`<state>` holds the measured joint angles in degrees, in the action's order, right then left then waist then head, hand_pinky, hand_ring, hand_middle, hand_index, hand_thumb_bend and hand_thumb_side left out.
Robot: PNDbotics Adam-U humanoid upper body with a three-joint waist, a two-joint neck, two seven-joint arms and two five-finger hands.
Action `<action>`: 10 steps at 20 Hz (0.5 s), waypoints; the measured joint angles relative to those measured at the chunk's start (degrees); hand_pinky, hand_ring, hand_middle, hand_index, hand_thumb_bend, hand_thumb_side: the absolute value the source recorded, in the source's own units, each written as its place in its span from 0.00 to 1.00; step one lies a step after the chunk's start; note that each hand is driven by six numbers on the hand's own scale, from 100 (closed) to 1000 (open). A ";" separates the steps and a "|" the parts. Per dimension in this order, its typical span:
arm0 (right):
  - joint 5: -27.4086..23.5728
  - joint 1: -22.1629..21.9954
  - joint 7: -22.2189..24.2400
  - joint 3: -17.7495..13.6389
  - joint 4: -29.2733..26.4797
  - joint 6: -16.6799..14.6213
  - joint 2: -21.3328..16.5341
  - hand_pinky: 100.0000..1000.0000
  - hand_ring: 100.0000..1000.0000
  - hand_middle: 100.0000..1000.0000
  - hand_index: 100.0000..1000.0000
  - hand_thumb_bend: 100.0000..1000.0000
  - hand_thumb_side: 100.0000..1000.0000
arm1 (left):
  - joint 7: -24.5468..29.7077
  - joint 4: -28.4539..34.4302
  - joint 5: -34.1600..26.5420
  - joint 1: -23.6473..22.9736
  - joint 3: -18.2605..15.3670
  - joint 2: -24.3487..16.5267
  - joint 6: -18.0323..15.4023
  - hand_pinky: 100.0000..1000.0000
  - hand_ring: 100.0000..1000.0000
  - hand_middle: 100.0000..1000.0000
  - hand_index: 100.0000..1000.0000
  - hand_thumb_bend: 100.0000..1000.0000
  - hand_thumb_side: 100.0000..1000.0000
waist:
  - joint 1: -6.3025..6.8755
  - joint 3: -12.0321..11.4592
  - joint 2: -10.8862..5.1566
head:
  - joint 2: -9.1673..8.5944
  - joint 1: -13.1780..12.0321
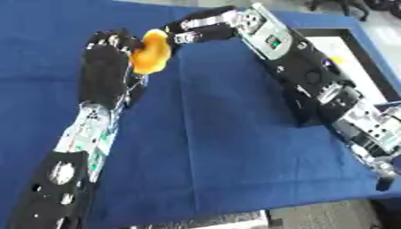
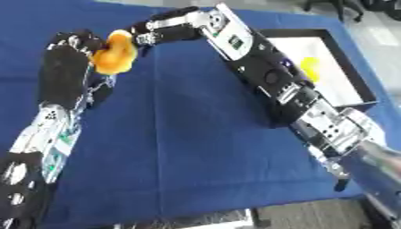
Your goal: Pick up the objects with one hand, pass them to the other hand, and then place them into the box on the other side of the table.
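An orange-yellow rounded object (image 1: 151, 53) hangs above the blue table at the upper left, between both hands. My left hand (image 1: 106, 62) stands on its left, back toward the camera, fingers curled over at the top against it. My right hand (image 1: 197, 27) reaches in from the upper right and its fingertips touch the object's upper right side. The black-rimmed box (image 2: 356, 85) with a white floor lies at the right edge, partly hidden behind my right forearm. A small yellow thing (image 2: 310, 67) lies inside it.
A blue cloth (image 1: 211, 134) covers the table. Its front edge (image 1: 235, 210) runs along the bottom, with grey floor beyond at the lower right. My right forearm (image 1: 313, 76) crosses diagonally over the table's right side.
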<state>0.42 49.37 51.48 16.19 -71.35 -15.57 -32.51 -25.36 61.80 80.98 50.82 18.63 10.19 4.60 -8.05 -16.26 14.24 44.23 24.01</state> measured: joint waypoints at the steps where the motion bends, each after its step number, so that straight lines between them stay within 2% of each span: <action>1: -0.20 -0.01 0.03 0.00 -0.17 0.03 -0.02 0.83 1.00 1.00 1.00 0.00 1.00 | -0.01 -0.02 0.00 0.05 -0.09 0.00 0.13 0.61 0.48 0.39 0.46 0.02 0.00 | 0.00 0.01 0.00 | 0.00 -0.02; 10: 1.30 -0.29 -0.61 -0.10 -0.64 -1.20 -0.33 0.84 1.00 1.00 1.00 0.00 1.00 | -0.39 -0.21 0.26 0.15 -0.08 0.00 0.52 0.61 0.48 0.39 0.46 0.03 0.00 | 0.00 0.03 0.05 | 0.00 -0.10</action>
<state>1.73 49.09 50.87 16.09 -71.99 -16.77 -32.84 -25.75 61.60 81.24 50.96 18.55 10.19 5.12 -8.05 -16.23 14.29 44.23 23.91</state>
